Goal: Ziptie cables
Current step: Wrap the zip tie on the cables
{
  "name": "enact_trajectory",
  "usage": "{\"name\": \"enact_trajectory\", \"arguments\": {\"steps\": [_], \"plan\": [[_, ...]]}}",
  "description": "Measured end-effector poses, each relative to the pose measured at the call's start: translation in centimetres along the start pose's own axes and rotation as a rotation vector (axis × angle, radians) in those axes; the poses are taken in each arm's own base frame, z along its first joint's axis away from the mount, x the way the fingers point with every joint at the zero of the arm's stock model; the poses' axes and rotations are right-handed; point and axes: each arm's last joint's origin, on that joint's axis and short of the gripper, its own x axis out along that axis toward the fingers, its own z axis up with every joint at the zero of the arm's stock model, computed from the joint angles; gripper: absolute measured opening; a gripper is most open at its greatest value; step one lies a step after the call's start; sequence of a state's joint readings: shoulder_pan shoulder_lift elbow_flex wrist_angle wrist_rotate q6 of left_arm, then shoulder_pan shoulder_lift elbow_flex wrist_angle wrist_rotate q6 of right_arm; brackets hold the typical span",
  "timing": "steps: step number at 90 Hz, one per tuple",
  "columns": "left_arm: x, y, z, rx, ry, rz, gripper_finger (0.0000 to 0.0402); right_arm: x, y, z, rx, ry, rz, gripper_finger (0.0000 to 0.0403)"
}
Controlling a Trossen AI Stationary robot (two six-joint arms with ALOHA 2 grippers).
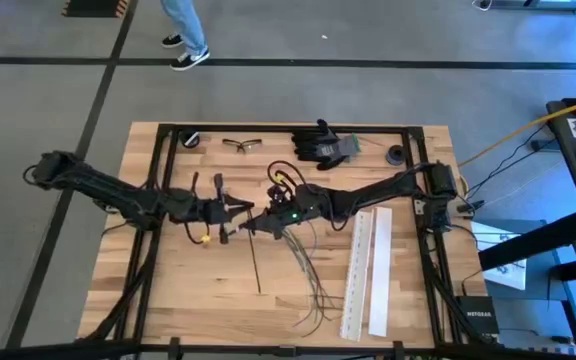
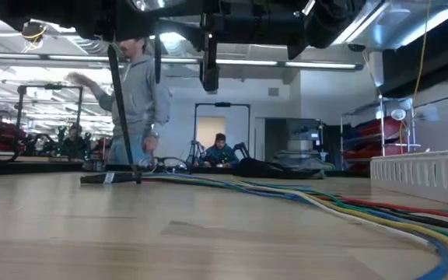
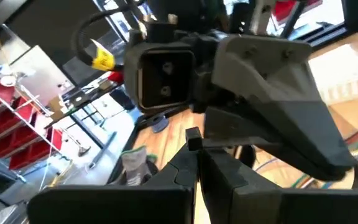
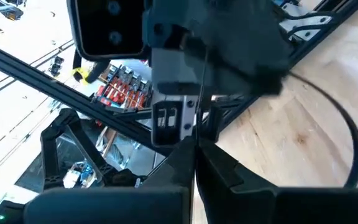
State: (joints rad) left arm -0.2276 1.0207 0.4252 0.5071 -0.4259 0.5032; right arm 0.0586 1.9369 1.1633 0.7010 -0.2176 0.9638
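I can read one word, NETGEAR, on the black box point(image 1: 477, 318) at the lower right of the overhead frame; the yellow tag point(image 3: 102, 59) in the left wrist view is too blurred to read. My left gripper point(image 1: 240, 217) and right gripper point(image 1: 252, 224) meet tip to tip at the centre of the table point(image 1: 198, 290), both arms stretched inward from the left and right edges. Each wrist view shows its own fingers pressed together on a thin dark zip tie point(image 1: 255, 258), which runs down from the grippers toward the lower middle. The cables point(image 1: 313, 283) lie loose on the wood, right of the tie, fanning toward the lower centre just beside two white strips point(image 1: 365, 272). Glasses point(image 1: 242, 145) and black gloves point(image 1: 323, 143) sit along the upper edge
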Motion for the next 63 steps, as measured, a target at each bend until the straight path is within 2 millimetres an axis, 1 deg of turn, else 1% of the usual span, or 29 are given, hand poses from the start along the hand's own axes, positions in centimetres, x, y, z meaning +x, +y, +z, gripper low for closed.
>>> {"name": "enact_trajectory", "arguments": {"steps": [30,63], "plan": [[0.53,0.19,-0.52,-0.002,0.029,0.023,0.0,0.05,0.16,-0.23,-0.003,0.006,0.004,0.0],[0.45,0.14,-0.2,-0.009,0.002,0.024,0.0,0.05,0.14,-0.23,-0.003,0.006,0.002,0.0]]}}
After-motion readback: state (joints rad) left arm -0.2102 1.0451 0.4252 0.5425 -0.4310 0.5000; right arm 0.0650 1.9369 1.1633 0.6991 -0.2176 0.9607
